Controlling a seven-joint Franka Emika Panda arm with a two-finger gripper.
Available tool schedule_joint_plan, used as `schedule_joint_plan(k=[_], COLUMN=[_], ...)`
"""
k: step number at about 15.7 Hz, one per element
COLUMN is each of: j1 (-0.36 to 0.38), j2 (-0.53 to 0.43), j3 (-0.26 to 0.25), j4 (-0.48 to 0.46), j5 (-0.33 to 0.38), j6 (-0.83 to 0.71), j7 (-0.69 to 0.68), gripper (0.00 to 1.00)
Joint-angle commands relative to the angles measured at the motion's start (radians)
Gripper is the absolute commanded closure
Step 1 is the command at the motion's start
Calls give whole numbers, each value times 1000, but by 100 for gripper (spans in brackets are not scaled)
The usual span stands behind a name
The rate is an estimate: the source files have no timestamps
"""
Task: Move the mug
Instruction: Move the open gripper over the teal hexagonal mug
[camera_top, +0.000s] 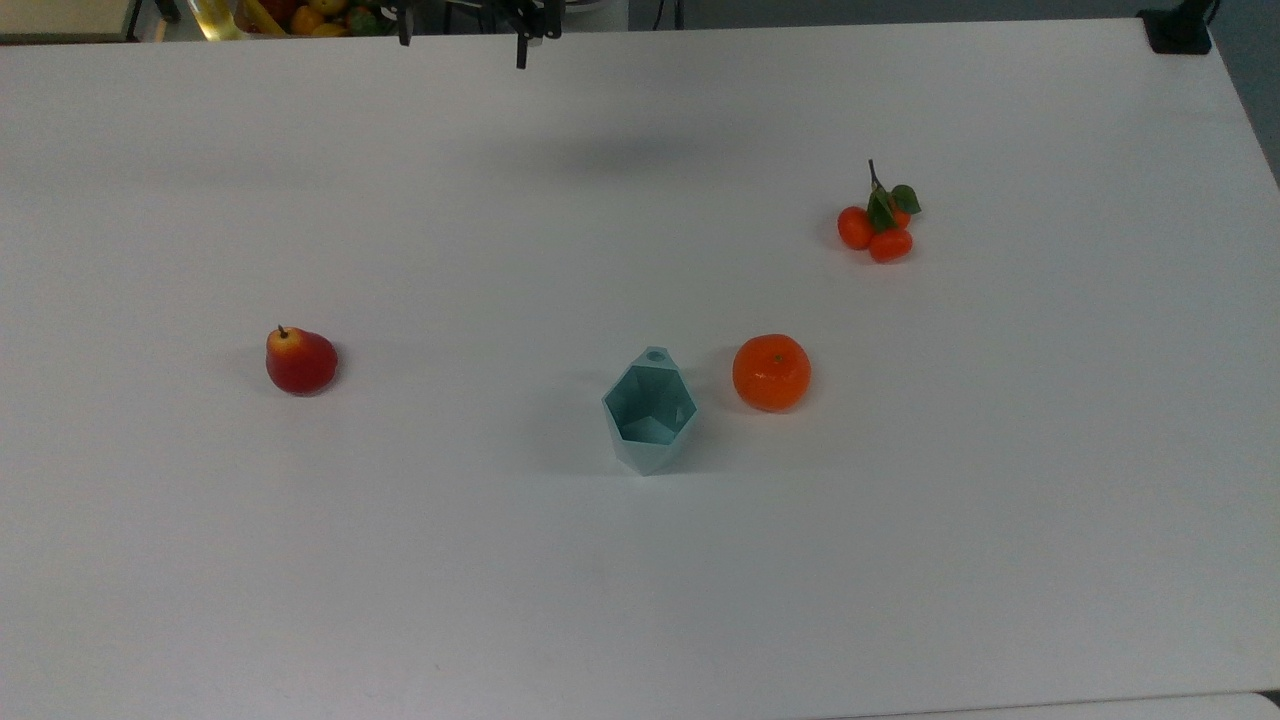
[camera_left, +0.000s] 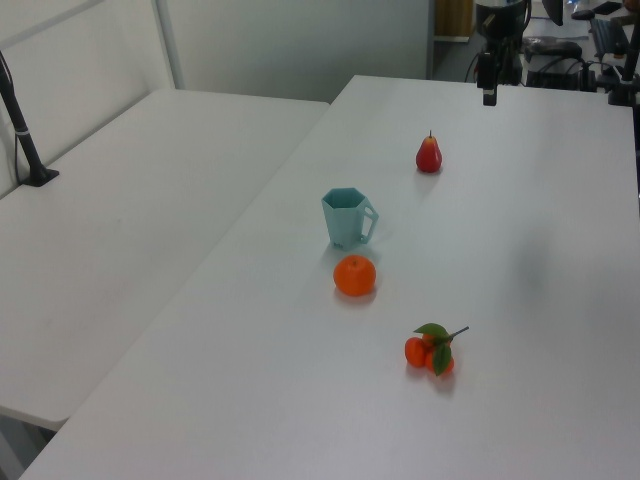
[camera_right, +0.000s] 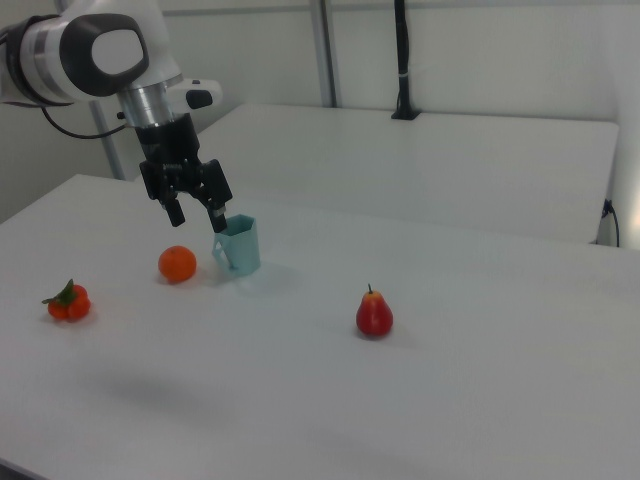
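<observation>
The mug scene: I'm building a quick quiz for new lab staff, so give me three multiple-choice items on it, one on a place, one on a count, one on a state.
1. In the top view, what lies just to the mug's right?
A. the pear
B. the single orange
C. the leafy cluster

2. How many pears are on the table?
A. one
B. two
C. three

3. How does the mug stand?
A. on its side
B. upside down
C. upright, mouth up

Answers:
1 B: the orange sits right beside the mug, while the pear lies far to the top view's left.
2 A: one red pear rests on the white table.
3 C: its open rim faces up; the hand is open.
</observation>
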Motion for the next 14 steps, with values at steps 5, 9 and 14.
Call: schedule_joint_plan(k=[5,9,14], j1=[0,9,76], j2=[-5,42,167], j3=[1,11,12], j4=[-6,0,60], j5=[6,6,7], j6=[11,121,262], j7=[-11,-11,26], gripper=[0,0,0])
